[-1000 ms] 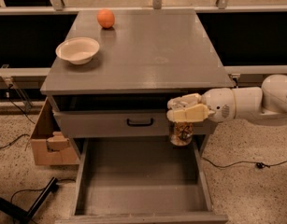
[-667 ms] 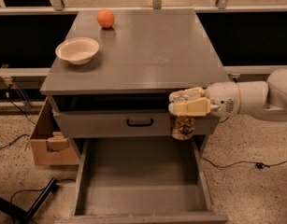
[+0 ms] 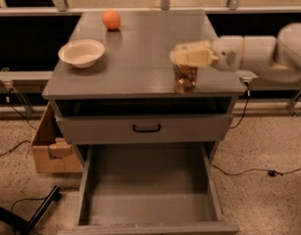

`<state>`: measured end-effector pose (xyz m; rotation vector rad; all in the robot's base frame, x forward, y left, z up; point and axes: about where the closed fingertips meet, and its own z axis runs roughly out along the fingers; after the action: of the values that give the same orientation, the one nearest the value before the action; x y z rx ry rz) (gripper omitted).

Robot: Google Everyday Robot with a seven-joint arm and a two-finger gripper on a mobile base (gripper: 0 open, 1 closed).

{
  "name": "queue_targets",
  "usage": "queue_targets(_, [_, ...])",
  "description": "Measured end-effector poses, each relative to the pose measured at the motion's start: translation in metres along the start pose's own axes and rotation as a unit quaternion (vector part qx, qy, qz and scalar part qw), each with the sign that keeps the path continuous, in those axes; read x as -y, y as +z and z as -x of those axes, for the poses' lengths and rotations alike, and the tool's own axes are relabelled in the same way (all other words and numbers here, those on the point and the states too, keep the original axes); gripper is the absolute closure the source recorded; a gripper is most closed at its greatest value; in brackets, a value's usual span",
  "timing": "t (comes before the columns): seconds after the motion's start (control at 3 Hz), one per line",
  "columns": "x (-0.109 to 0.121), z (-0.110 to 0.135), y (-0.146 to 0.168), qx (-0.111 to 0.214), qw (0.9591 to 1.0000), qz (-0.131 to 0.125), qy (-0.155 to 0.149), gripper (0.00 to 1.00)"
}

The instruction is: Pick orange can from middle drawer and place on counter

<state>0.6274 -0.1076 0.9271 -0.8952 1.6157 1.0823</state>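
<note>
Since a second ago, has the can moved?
Yes, upward. The can hung level with the handled drawer front; now it is above that, at the counter's front right, with the gripper over it, jaws shut on it.

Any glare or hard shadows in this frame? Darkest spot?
Camera view: warm, even light, no strong glare on the counter; soft shadows beside the bowl and orange ball; the gripper sits over the orange can at the counter's front right; darkest are the black panels on either side of the counter.
</note>
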Motion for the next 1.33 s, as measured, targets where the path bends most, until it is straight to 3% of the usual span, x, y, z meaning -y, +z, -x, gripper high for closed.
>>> queue_targets(0.33, [0.047,0.059,0.013,0.022,0.9984,-0.045,-0.024,1.00])
queue_targets(0.67, [0.085,0.099,0.013,0.049,0.9942,-0.073,-0.062,1.00])
queue_targets(1.0, [0.120,0.107,0.001,0.079,0.9887,-0.098,-0.082,1.00])
queue_targets(1.33, [0.155,0.076,-0.008,0.091,0.9871,-0.118,-0.059,1.00])
